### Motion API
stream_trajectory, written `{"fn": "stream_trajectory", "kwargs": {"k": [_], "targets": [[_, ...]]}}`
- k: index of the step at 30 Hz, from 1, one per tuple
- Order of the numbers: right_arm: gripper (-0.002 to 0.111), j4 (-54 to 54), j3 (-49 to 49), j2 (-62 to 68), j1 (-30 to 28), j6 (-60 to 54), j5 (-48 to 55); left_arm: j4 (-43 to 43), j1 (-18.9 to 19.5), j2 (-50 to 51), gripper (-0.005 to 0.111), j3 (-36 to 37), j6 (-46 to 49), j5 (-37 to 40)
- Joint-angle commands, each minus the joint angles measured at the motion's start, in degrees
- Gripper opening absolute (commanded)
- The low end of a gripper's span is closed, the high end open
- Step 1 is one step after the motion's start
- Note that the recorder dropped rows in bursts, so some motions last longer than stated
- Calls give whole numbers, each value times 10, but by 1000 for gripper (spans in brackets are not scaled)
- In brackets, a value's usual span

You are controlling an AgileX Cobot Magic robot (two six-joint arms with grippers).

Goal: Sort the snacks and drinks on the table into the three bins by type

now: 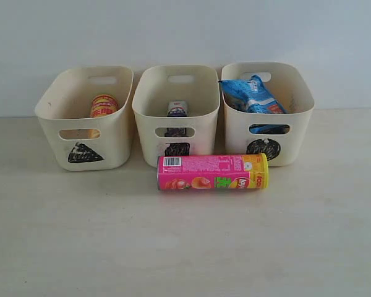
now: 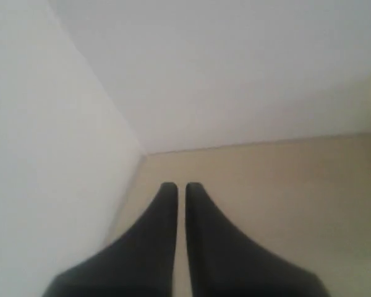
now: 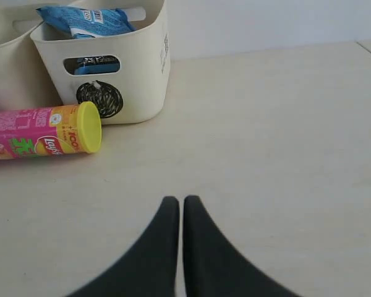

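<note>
The near half of the table [image 1: 185, 247] is bare, giving wide room on both sides for an approach. Both tools are closed and empty: the right gripper [image 3: 177, 201] hangs over the table with its jaws pressed together, near and to the right of the work, and the left gripper [image 2: 180, 189] is likewise closed, by a wall at the table's far left edge.

The pink-yellow chip tube [image 1: 213, 172] lies on its side just in front of the square bin [image 1: 145, 139] and the circle bin [image 1: 297, 133]; whether it touches them I cannot tell. It looks like the last item out.

It likely belongs in the triangle bin [image 1: 114, 139], far left, with the yellow-red tube [image 1: 103, 106]. Open the jaws wide and come in from the near side. Clamp across mid-body, because the tube can roll. Lift clear of the rims before travelling left. The dark carton [image 1: 177, 109] and the blue bag [image 1: 253, 94] are already binned.
</note>
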Motion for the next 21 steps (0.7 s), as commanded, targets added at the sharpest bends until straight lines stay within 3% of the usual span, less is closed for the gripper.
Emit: {"fn": "stream_trajectory", "kwargs": {"k": [1, 5, 8, 13, 16, 17, 21], "targets": [[0, 1, 0, -3, 1, 0, -2, -398, -66, 22, 4, -46, 448, 74], [0, 1, 0, -3, 1, 0, -2, -598, -137, 27, 4, -56, 648, 155], [0, 1, 0, -3, 1, 0, -2, -627, -198, 33, 4, -56, 707, 204], [0, 1, 0, -3, 1, 0, -2, -618, -308, 61, 9, -56, 718, 223], [0, 1, 0, -3, 1, 0, -2, -608, -383, 109, 30, -56, 728, 208], [0, 1, 0, -3, 1, 0, -2, -607, -412, 138, 43, -56, 737, 193], [0, 0, 0, -3, 1, 0, -17, -577, -470, 232, 75, -56, 746, 86]]}}
